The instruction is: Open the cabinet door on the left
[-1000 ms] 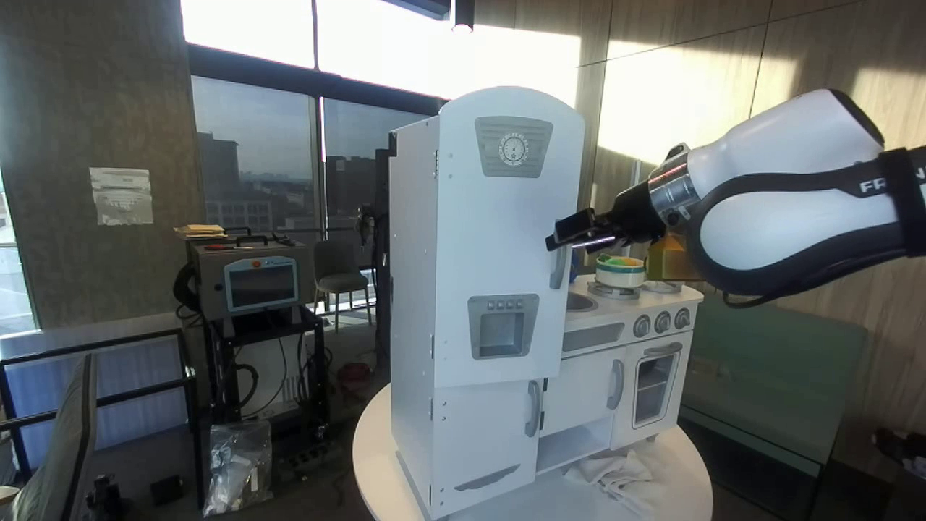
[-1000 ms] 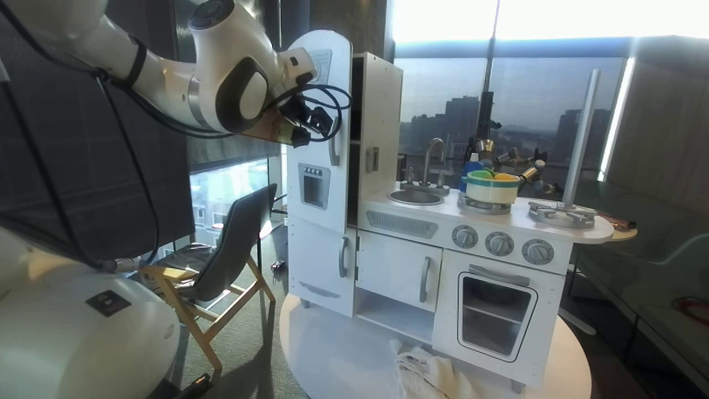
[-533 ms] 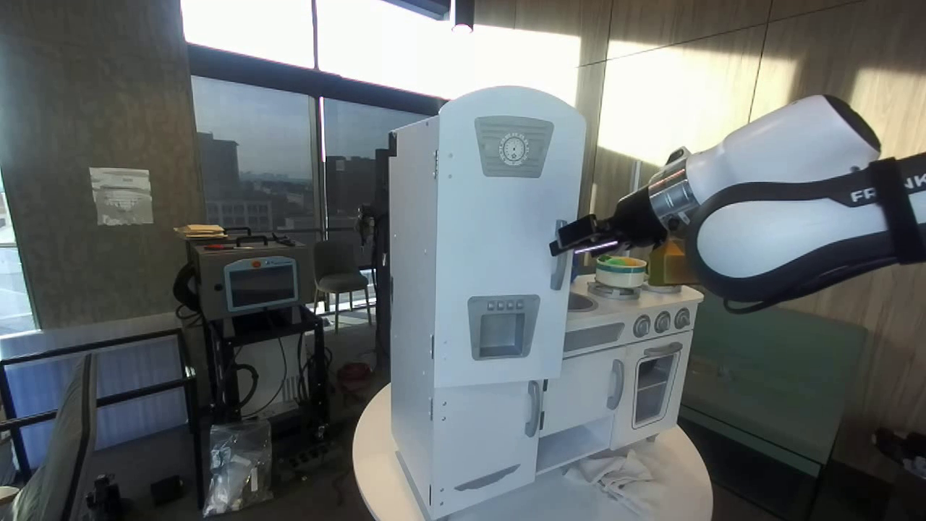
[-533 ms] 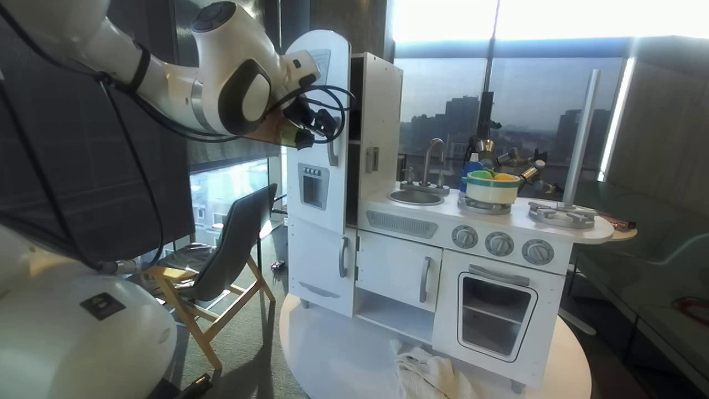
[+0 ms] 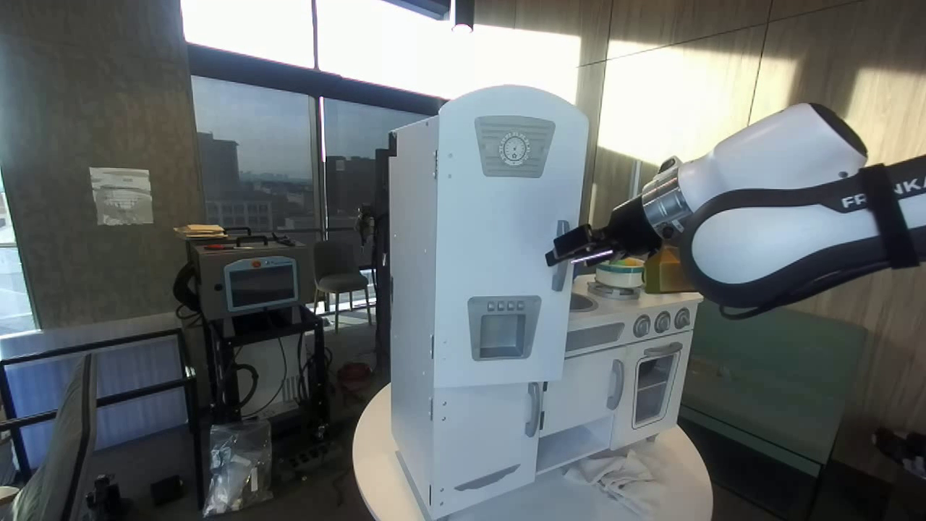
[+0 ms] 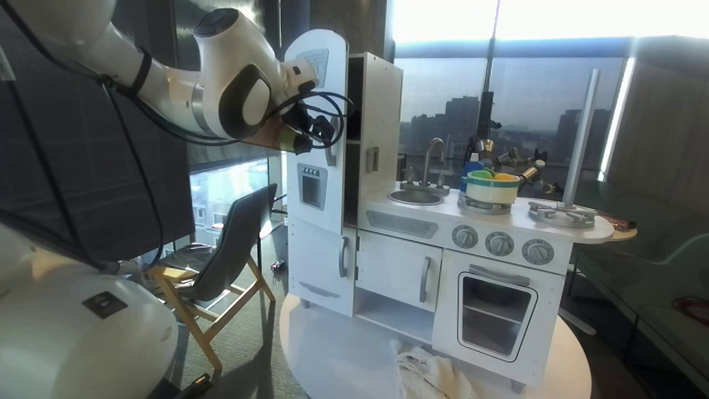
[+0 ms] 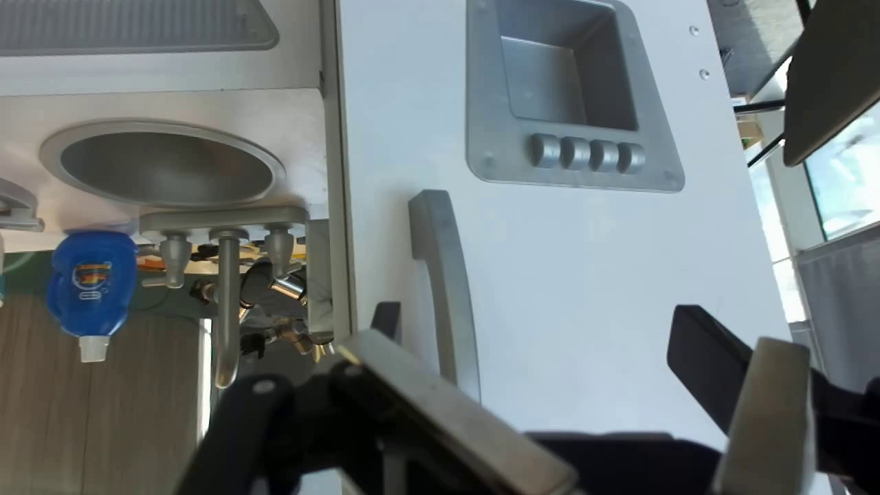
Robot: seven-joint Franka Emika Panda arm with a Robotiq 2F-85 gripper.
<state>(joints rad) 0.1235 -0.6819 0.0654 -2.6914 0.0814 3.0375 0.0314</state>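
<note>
The cabinet door (image 5: 499, 239) is tall and white with a rounded top, a grey emblem (image 5: 514, 148) and a grey square panel (image 5: 504, 329). In an exterior view the door (image 6: 335, 194) stands ajar, with a dark gap (image 6: 353, 111) along its handle side. Its curved grey handle (image 7: 450, 289) also shows in an exterior view (image 5: 561, 278). My gripper (image 7: 536, 337) is open. In the wrist view one finger is left of the handle, towards the door's edge. The other is well to its right over the door face. The gripper shows at the handle in both exterior views (image 5: 561, 253) (image 6: 324, 132).
Right of the door are a sink (image 6: 416, 197) with a tall tap (image 7: 228, 309), a blue bottle (image 7: 93, 282) and a pot (image 6: 492, 188) on a burner. Below are a lower white door (image 6: 321, 255) and an oven door (image 6: 493, 316). A cloth (image 6: 435, 374) lies on the round table (image 6: 332, 354).
The door has swung slightly further open, its handle edge moving outward. The gripper shifted a little, lowering slightly and staying at the handle with its fingers apart.
</note>
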